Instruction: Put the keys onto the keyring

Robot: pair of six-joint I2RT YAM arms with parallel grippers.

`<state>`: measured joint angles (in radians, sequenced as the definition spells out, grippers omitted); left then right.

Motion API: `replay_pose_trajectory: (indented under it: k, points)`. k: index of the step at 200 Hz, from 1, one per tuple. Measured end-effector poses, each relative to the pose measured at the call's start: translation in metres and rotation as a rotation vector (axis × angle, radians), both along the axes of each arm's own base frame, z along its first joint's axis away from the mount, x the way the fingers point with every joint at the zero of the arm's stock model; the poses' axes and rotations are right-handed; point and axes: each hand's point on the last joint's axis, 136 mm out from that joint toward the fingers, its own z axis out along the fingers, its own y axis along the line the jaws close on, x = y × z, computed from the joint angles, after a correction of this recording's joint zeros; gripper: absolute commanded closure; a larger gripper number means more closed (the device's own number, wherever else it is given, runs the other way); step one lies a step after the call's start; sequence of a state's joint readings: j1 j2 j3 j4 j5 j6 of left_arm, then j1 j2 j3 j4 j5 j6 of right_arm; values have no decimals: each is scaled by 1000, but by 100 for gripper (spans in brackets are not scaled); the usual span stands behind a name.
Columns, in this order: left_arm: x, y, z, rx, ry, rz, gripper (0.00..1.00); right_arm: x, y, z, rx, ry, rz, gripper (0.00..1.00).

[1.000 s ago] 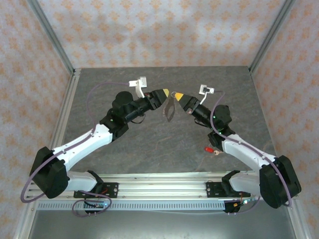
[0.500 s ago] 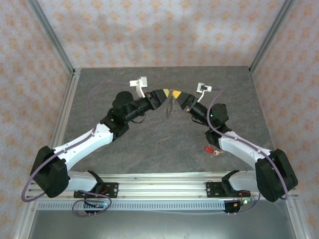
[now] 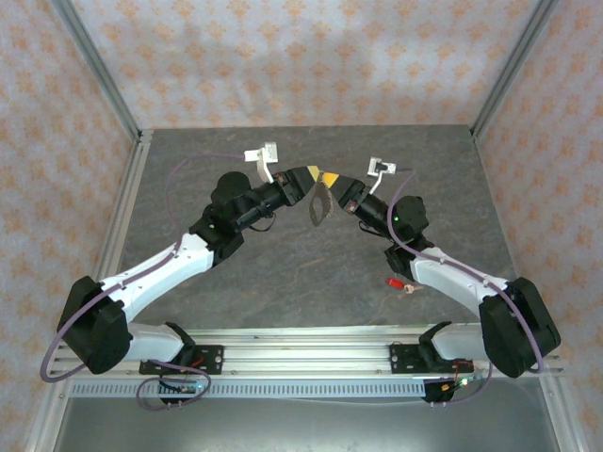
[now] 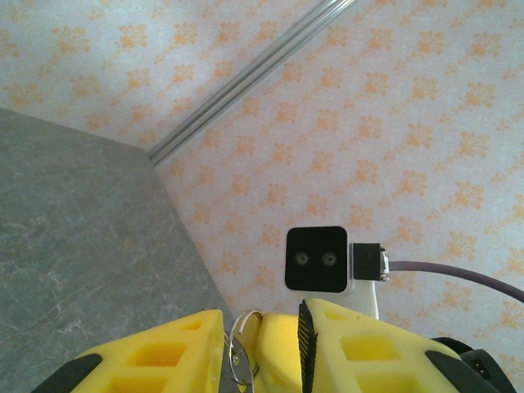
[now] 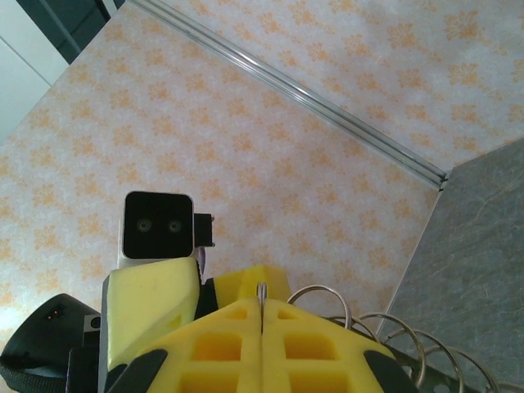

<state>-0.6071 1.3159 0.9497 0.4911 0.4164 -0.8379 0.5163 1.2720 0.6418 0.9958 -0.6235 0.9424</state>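
While the two arms meet tip to tip above the table, state is:

keyring (image 3: 320,207): hangs in the air as a dark oval loop just under the meeting point of the two grippers, clear of the table. In the right wrist view (image 5: 327,307) it reads as several thin wire loops coming out beside the fingertips. In the left wrist view (image 4: 244,360) one bright loop sits in the gap between the yellow fingers.

key (image 3: 393,281): red head, flat on the table on the right side, just beside the right forearm and well apart from the keyring. Blade is too small to make out. A small pale metal bit (image 3: 412,289) lies just beside it; can't tell what it is.

right gripper (image 3: 330,179): fingers pressed together (image 5: 260,303), only a seam between them, pinching the top of the keyring.

left gripper (image 3: 314,179): jaws part open (image 4: 262,327), straddling the keyring loop. Can't tell if either pad touches the wire.

arms: both reach in and up from the near edge, wrists angled toward each other.

table (image 3: 283,273): grey stone-look top.

walls (image 3: 301,56): orange floral pattern on three sides.
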Motion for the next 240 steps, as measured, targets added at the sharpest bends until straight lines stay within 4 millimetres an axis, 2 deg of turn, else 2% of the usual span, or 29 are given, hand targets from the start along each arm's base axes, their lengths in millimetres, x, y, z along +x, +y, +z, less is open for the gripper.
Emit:
replay_pose_trajectory:
  k: [40, 72, 240]
  points:
    - [1, -1, -3, 4, 5, 1, 69, 0, 0, 0, 1, -1, 0, 100]
    - [2, 0, -3, 4, 6, 8, 65, 0, 0, 0, 1, -1, 0, 100]
    - [4, -8, -11, 9, 17, -4, 70, -1, 0, 3, 8, -13, 0, 100]
